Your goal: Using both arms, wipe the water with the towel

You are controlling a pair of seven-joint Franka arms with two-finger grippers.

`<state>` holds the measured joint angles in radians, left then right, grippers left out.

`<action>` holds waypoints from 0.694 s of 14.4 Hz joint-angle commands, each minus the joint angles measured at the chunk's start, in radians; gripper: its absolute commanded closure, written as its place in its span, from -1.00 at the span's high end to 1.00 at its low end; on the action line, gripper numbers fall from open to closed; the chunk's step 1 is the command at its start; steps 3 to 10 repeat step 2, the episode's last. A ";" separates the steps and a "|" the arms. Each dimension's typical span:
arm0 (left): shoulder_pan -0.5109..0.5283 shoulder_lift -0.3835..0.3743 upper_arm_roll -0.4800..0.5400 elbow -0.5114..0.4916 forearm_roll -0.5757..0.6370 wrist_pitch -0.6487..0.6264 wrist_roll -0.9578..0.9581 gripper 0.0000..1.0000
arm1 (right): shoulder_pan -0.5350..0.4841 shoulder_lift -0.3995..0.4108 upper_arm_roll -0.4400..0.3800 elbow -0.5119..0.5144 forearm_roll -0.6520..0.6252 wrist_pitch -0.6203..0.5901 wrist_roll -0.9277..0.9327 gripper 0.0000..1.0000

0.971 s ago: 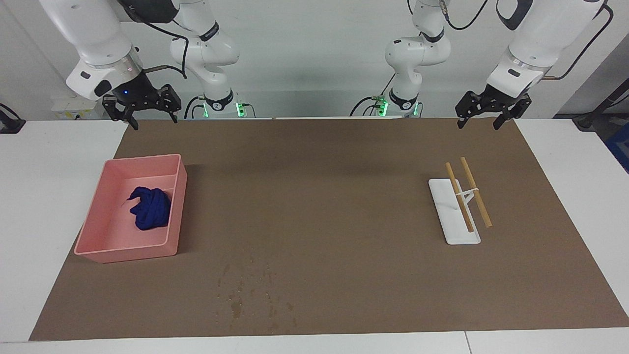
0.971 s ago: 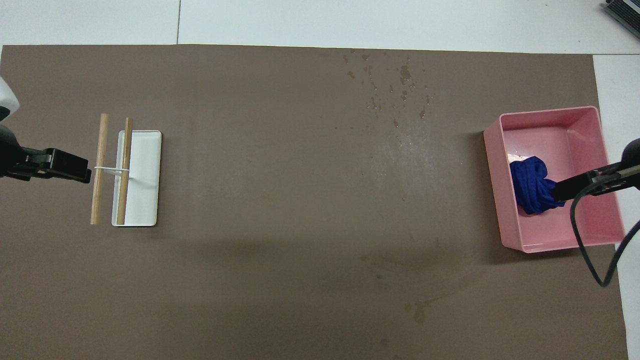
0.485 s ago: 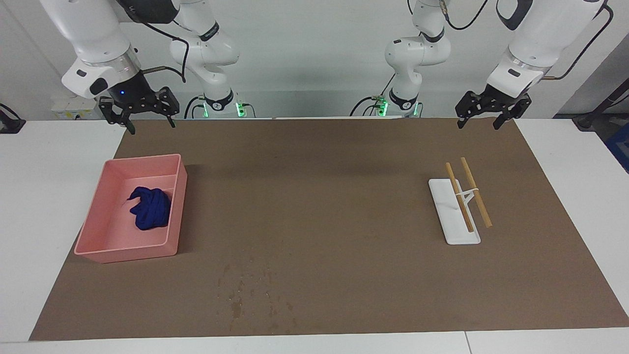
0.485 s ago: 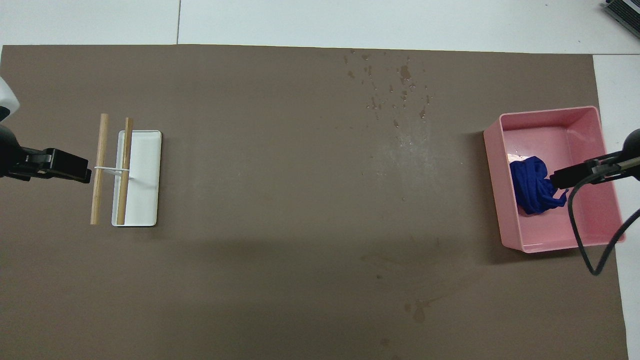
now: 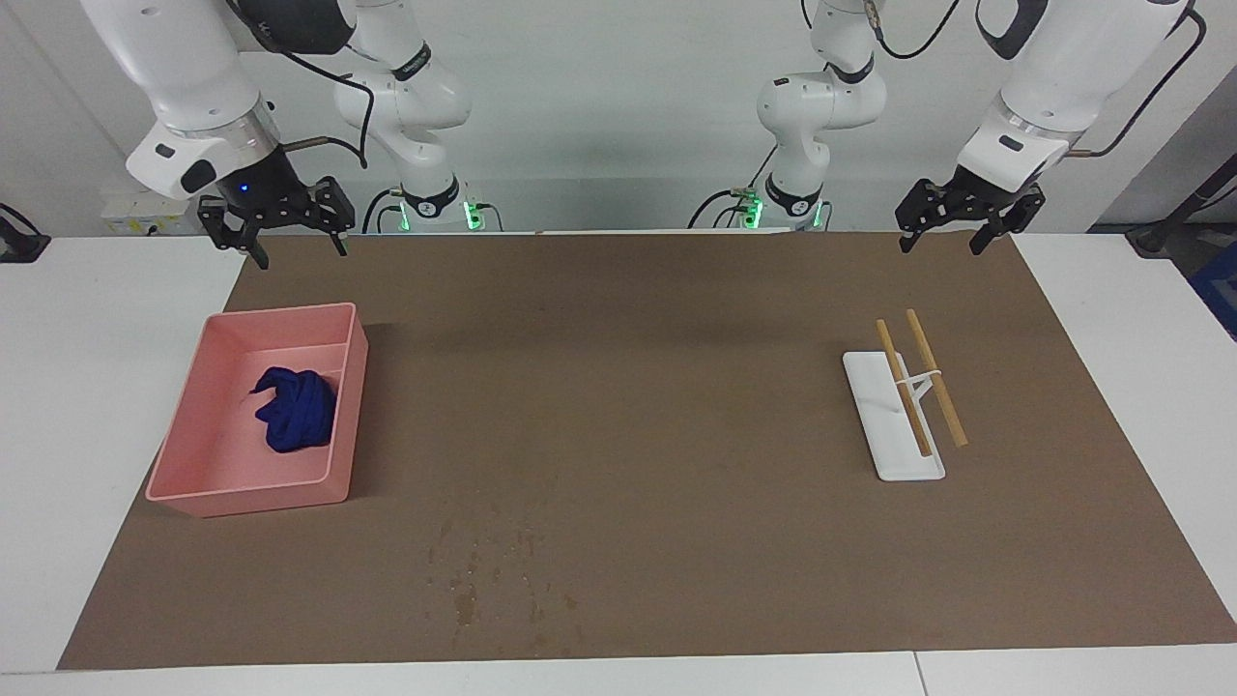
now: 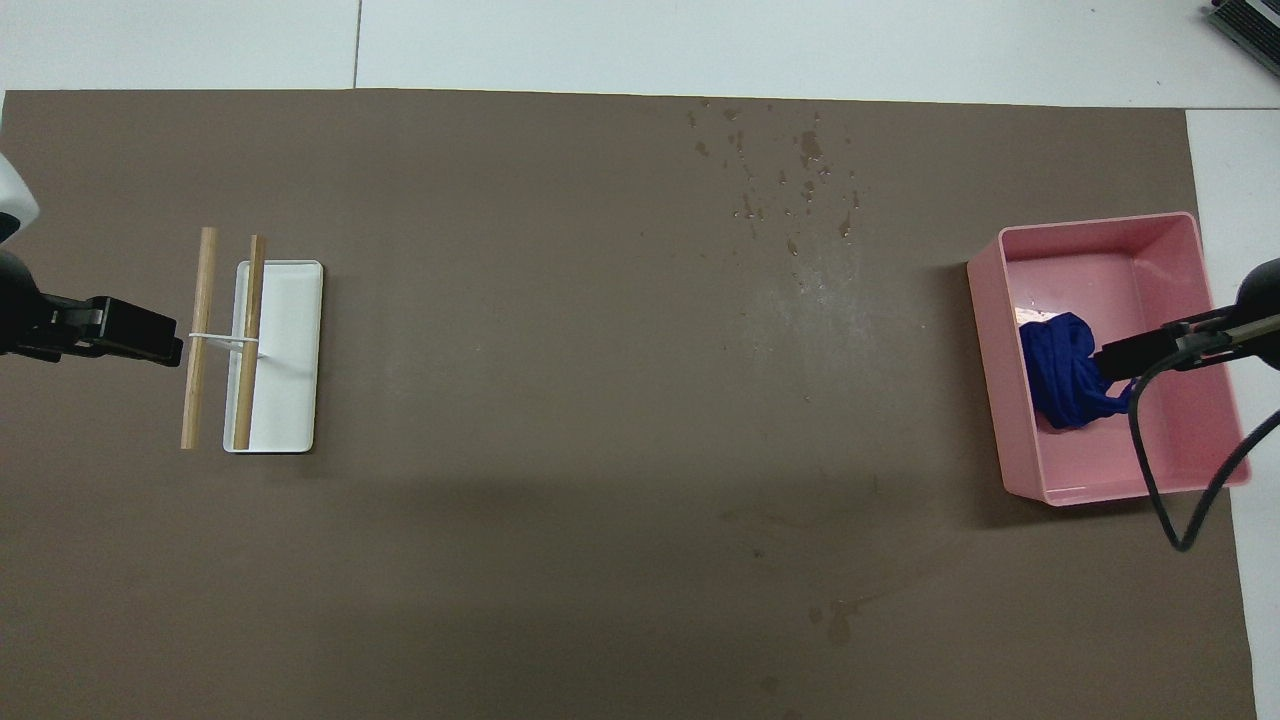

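The towel (image 5: 295,411), a deep blue bundle, lies in the pink tray (image 5: 198,495) at the right arm's end of the table; it also shows in the overhead view (image 6: 1060,385). The water (image 5: 483,570) is dark specks on the brown paper, farther from the robots than the tray, and also shows in the overhead view (image 6: 790,170). My right gripper (image 5: 300,247) is open and empty, high above the tray's robot-side end, apart from the towel. In the overhead view this gripper (image 6: 1118,355) overlaps the towel. My left gripper (image 5: 942,244) is open and empty, waiting raised at its own end.
A white tray (image 5: 894,454) with two wooden sticks (image 5: 935,377) tied across it sits at the left arm's end; it shows in the overhead view (image 6: 290,400). A brown paper sheet (image 5: 628,387) covers most of the white table.
My right gripper has shifted slightly above the pink tray and turned a little. The left arm, towel and water have not moved.
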<state>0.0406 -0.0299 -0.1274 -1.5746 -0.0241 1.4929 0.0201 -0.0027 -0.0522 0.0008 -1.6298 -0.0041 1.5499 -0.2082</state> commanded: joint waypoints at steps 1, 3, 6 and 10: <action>0.010 -0.030 -0.008 -0.030 0.018 -0.005 0.014 1.00 | -0.002 -0.032 0.002 -0.041 0.009 0.025 0.016 1.00; 0.010 -0.030 -0.008 -0.030 0.018 -0.005 0.014 1.00 | -0.002 -0.032 0.002 -0.041 0.009 0.025 0.016 1.00; 0.010 -0.030 -0.008 -0.030 0.018 -0.005 0.014 1.00 | -0.002 -0.032 0.002 -0.041 0.009 0.025 0.016 1.00; 0.010 -0.030 -0.008 -0.030 0.018 -0.005 0.014 1.00 | -0.002 -0.032 0.002 -0.041 0.009 0.025 0.016 1.00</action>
